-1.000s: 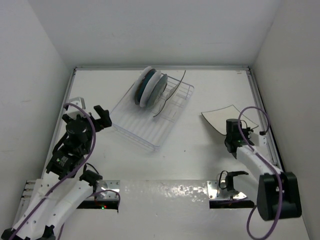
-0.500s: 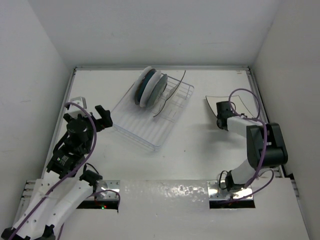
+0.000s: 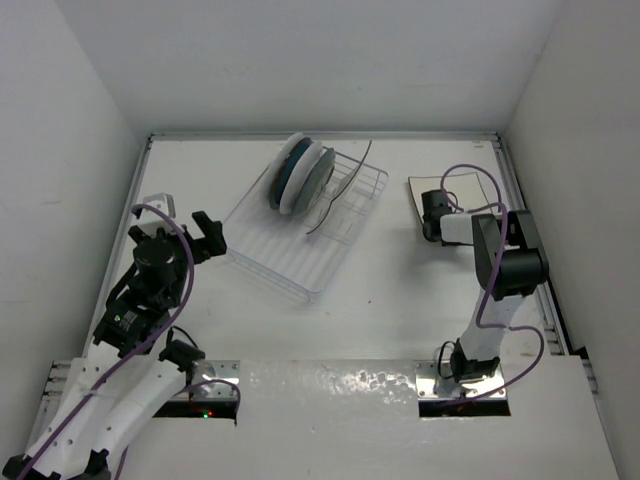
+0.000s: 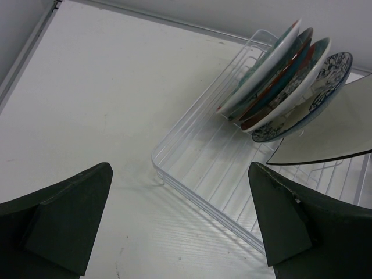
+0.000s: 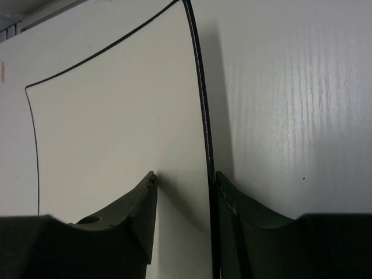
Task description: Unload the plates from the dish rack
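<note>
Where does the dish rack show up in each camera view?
Top external: the dish rack sits diagonally in the upper middle of the picture.
Left wrist: the dish rack fills the centre and right.
Right wrist: not in it; only a square cream plate shows.
Shared landmark: the round plates standing at the rack's far end, seen upper right in the left wrist view.

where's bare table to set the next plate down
Bare table between the dish rack and the right arm, and in front of the rack. Crowded far right: the right gripper straddles the rim of the square plate.
</note>
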{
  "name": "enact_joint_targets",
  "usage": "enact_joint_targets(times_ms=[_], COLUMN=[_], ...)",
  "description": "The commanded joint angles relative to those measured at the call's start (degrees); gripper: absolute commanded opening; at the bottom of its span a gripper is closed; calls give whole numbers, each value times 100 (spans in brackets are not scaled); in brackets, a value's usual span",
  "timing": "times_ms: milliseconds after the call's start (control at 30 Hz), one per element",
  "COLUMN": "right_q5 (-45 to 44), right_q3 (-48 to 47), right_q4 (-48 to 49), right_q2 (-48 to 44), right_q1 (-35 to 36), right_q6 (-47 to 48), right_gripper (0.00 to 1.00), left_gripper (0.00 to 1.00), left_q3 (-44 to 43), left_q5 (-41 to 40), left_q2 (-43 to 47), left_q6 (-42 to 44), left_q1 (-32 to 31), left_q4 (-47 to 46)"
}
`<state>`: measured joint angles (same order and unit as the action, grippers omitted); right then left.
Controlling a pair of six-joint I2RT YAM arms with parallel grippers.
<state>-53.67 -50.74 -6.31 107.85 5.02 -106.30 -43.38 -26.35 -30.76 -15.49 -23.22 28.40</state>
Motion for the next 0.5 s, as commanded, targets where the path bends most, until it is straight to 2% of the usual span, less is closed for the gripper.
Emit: enact_joint_targets(times_ms=[0,67,100,200,267,300,467], right_q5=[507,498,541,814,997,1068,2254], right_q3=[-59,-94,-76,-6,-119,-207,-779], right_q4=[-688,-705,-714,-687,-775,-863,-1144], right_q2=[324,333,307,228,192,201,368], right_q1=[26,26,26,26,17,-18,-176], right_q6=[777,874,866,962,1119,1173,1612], right_gripper=[39,47,58,74,88,99,99], left_gripper=[100,100,100,100,100,100,100], left_q3=[13,22,22,13,13,13,22], left_q5=[86,103,104,112,121,121,69], left_q2=[26,35,35,9,9,9,0], left_q6=[54,54,54,63,63,63,54], left_q1=[2,2,2,2,2,2,2], left_q4=[-291,-300,-300,-300,-292,-300,-291])
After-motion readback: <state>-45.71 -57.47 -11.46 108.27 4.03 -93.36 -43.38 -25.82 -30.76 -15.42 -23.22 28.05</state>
